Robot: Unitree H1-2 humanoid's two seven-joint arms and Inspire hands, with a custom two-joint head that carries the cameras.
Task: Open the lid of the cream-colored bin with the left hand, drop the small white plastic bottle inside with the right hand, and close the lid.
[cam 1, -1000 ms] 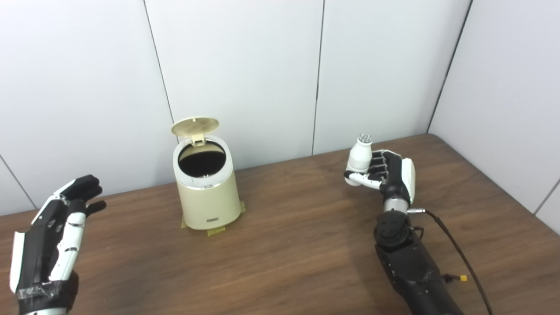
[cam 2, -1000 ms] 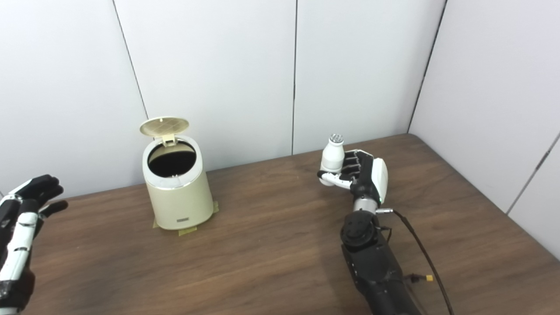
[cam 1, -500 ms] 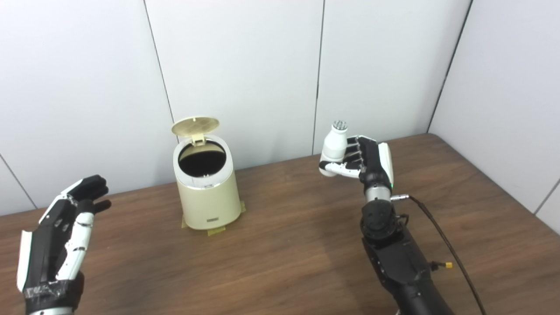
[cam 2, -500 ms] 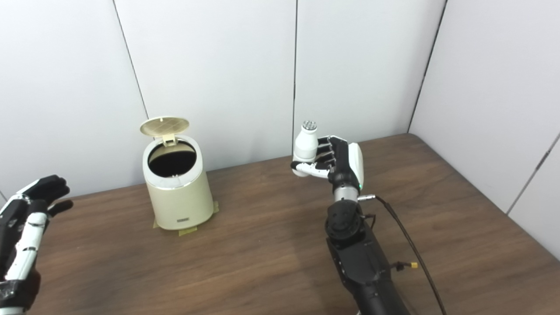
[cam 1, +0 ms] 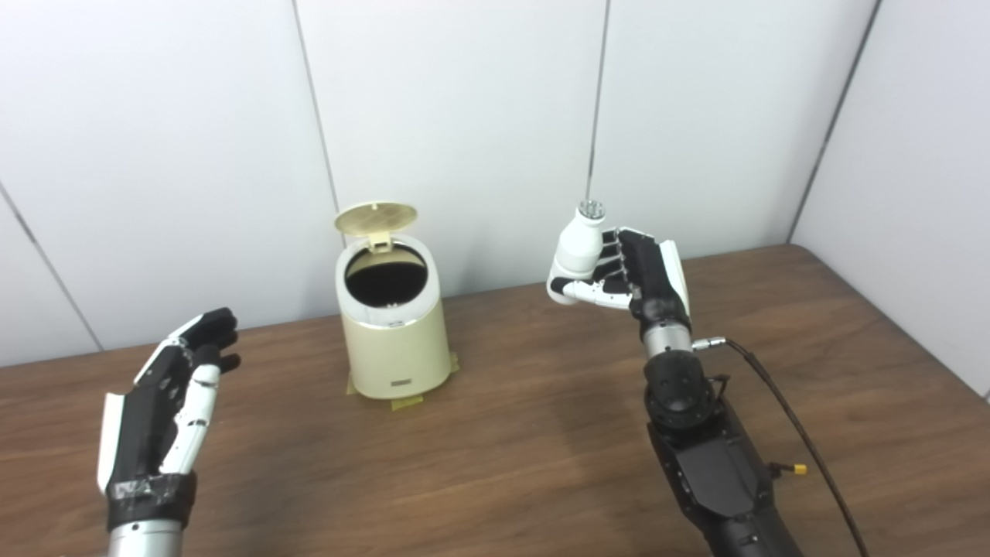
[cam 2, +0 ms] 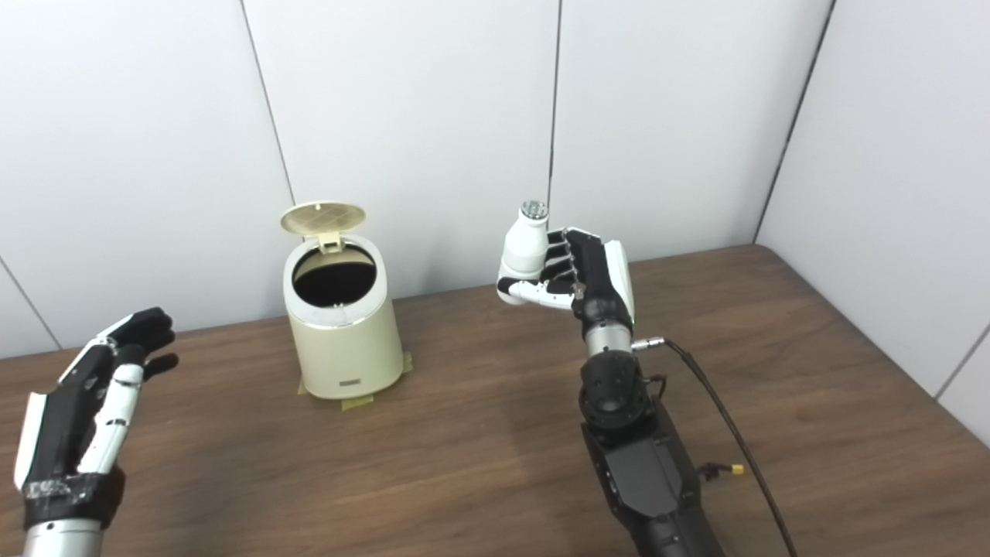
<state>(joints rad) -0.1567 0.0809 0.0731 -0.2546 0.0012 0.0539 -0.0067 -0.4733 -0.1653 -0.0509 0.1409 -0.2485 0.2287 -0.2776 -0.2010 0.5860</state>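
bin [cam 1: 396,333]: the cream-colored bin stands on the wooden table [cam 1: 541,456] near the back wall, with bits of tape showing at its base; its dark mouth faces up.
lid [cam 1: 376,219]: already open, standing upright on its hinge at the back of the rim, with nothing holding it.
bottle [cam 1: 576,249]: the small white plastic bottle is upright, cap upward, raised above the table and well to the right of the bin, not yet over the mouth.
right hand [cam 1: 623,271]: its fingers are clamped around the bottle's body, with the thumb across the near side of its lower part.
left hand [cam 1: 166,402]: raised above the table to the left of the bin, fingers apart, holding nothing and clear of the lid.
stage: judged to be the carry toward the bin; the drop and the closing are yet to be done.
risk, release: if the fingers let go before the bottle is over the mouth, it would likely strike the rim and bounce onto the table.
risk, lid: the raised lid stands at the far side of the opening; a hand coming in too deep could knock it and tip it shut over the mouth.
risk, bin: a sideways bump might shift or tilt the bin, though the tape probably resists that.
risk, grip: the bottle looks smooth, so it could slip in the hold when tilted.
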